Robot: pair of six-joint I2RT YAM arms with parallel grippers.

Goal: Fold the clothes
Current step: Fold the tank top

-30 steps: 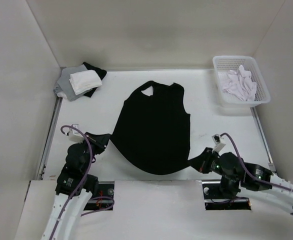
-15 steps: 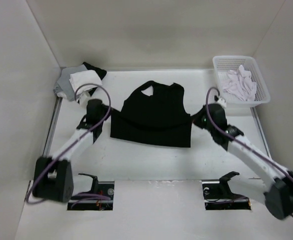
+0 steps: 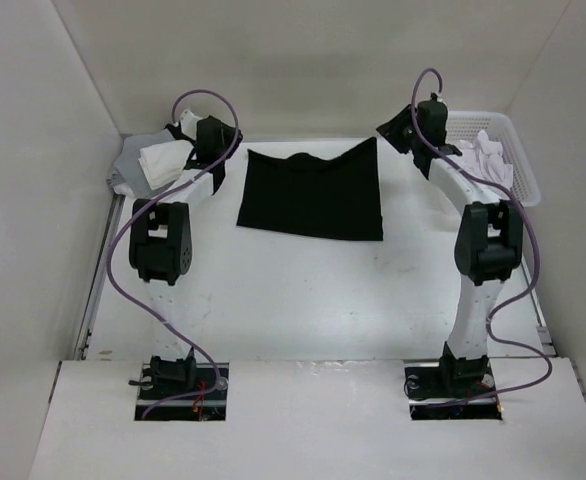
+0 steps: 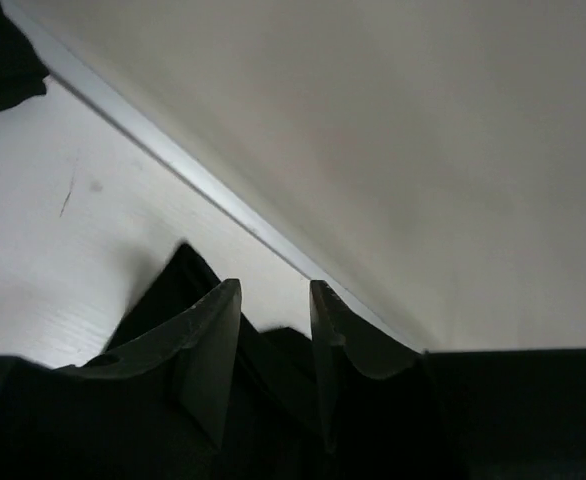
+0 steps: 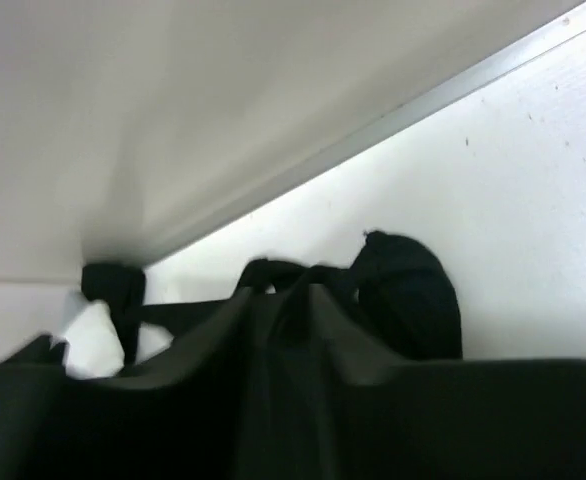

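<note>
Left gripper (image 4: 273, 290): spread. Right gripper (image 5: 278, 295): spread. Risk: top (image 3: 311, 195) beneath both may cling, unfolding as we lift.

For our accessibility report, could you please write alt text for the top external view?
A black tank top, folded into a rectangle, lies at the far side of the table, with the left hand and right hand near its far corners. A cloth pile sits far left, a basket of white cloth far right.
</note>
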